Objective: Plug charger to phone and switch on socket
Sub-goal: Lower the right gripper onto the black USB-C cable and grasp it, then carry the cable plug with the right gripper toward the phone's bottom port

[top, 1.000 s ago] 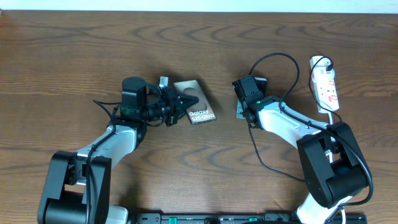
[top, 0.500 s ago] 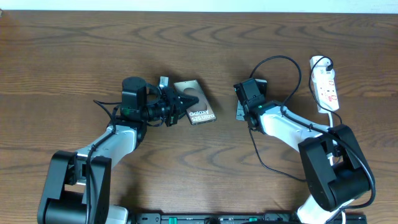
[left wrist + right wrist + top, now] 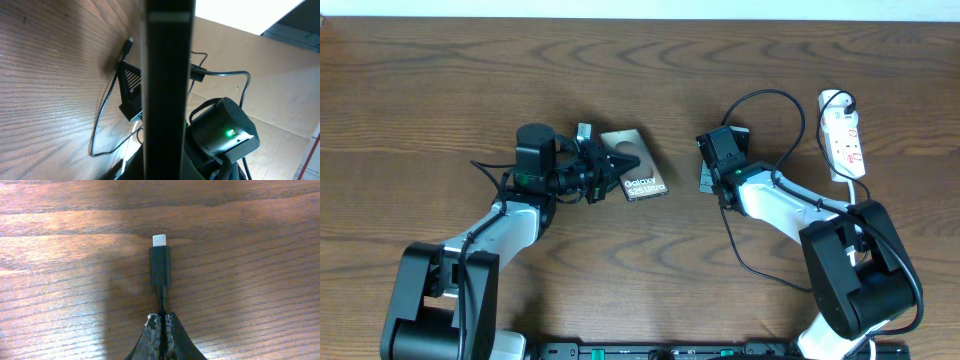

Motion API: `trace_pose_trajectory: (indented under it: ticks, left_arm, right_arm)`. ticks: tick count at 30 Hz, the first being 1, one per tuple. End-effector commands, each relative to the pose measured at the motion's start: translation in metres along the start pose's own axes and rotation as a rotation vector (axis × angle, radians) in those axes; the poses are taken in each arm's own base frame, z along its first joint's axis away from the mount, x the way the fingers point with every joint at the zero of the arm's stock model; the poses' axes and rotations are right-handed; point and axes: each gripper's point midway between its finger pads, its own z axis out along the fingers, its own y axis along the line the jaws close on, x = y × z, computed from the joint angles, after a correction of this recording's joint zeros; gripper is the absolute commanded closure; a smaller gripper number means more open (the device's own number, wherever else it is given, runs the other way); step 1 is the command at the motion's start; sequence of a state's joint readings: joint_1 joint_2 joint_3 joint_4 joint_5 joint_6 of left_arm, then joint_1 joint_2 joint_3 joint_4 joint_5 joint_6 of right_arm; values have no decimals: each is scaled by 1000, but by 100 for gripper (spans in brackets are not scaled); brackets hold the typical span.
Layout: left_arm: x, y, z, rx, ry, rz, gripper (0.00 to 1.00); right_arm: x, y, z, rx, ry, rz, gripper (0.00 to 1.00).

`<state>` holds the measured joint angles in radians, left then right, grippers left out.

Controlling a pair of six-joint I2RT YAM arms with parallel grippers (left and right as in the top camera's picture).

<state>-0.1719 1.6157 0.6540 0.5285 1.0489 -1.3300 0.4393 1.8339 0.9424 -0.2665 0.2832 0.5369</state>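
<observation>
Plug-in step: right hand (image 3: 161, 322) clamped on thin black charger cable (image 3: 160, 272); left hand (image 3: 608, 169) grips dark rectangular phone (image 3: 645, 181) at 9 o'clock. Next: bring tip (image 3: 159, 240) square to phone's end.

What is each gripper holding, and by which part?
The right gripper pinches the charger by its cable, just behind the connector tip. The left gripper grips the phone by the long side nearest that arm.

table (image 3: 250, 255): grained brown wood (soft sheen) | charger (image 3: 160, 272): matt black plastic; tip bright metal | socket (image 3: 844, 140): smooth white plastic
</observation>
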Motion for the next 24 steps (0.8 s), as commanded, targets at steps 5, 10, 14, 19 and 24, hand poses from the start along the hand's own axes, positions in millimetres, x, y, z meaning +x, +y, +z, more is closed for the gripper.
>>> trace_pose_trajectory:
  ticks: [5,10,14,19,24]
  left_arm:
    - [7,-12,-2,28,40,52,93]
    - [10,-24,-8,76,74,115,93]
    - [13,-52,-17,170,98,267,93]
    - [14,-61,-20,199,99,327,93]
    - [15,-66,-20,213,97,358,92]
  right_arm:
    - [38,18,-5,-175,178,-96,99]
    - [26,33,-69,-344,159,-158,99]
    - [43,30,-136,-475,206,-219,99]
    - [73,34,-202,-695,257,-328,99]
    - [92,43,-246,-866,264,-400,99]
